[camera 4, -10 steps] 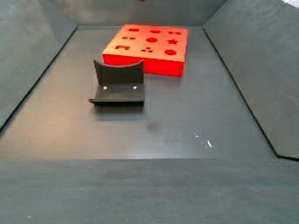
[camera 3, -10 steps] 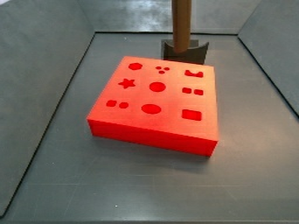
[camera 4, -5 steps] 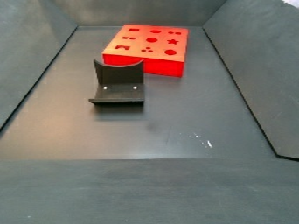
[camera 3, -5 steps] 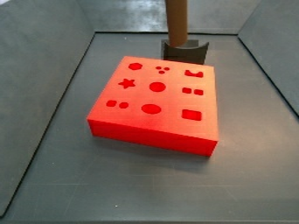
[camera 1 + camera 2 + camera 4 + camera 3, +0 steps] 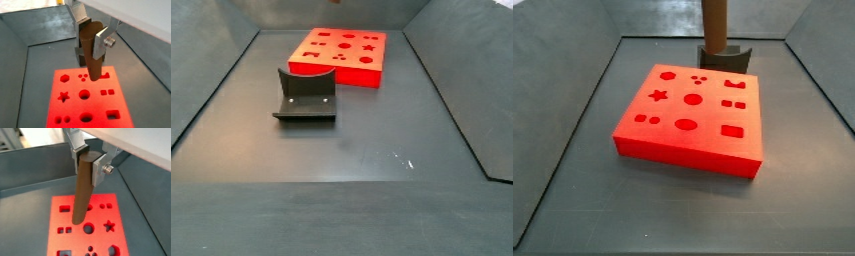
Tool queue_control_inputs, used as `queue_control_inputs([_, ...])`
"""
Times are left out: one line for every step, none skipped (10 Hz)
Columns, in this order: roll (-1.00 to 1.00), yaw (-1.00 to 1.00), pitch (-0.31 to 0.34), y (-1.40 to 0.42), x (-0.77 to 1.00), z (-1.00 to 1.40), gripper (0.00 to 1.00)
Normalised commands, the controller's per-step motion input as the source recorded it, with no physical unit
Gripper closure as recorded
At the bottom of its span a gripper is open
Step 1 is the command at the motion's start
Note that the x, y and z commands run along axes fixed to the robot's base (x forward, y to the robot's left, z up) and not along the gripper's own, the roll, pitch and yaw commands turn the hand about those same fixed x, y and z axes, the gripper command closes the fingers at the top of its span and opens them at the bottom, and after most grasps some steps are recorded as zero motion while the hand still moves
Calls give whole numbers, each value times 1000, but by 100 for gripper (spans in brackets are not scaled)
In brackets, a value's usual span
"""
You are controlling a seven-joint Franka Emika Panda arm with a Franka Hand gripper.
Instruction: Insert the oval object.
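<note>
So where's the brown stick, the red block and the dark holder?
Brown stick (image 5: 83, 190), wrist view, mid-shaft, held in the tool.
Red block (image 5: 700, 112), side view, bare top face.
Dark holder (image 5: 306, 95), side view, upright back.

Fingers (image 5: 100, 165) gripping oval object (image 5: 83, 190) above block (image 5: 80, 230)

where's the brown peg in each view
Wrist views: the brown peg hangs upright, clamped between the gripper fingers, above the red block; same in the other.
Side view: upper edge, by the fixture.
Side view: only its tip, at the top edge.
Shared landmark: the red block.
</note>
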Motion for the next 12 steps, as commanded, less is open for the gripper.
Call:
queue_control_inputs([-10,-394,500,91,23,0,100])
queue_control_inputs([-13,-483,500,46,0,0,100])
queue_control_inputs([0,-549,500,31,0,0,100])
queue_control_inputs([0,-569,500,40,0,0,100])
queue_control_inputs([0,-586,500,60,0,0,100])
queue_control_inputs([0,-631,500,146,0,-71,100])
queue_control_inputs([-17,-689,469,166,0,-217,100])
queue_control_inputs([-33,-800,419,146,-6,-311,100])
queue_control_inputs([14,-689,356,160,0,-340,100])
queue_control_inputs([-121,-511,170,0,429,-3,100])
queue_control_inputs([-250,-760,21,-151,3,0,100])
queue_control_inputs([-447,-560,0,-157,0,211,100])
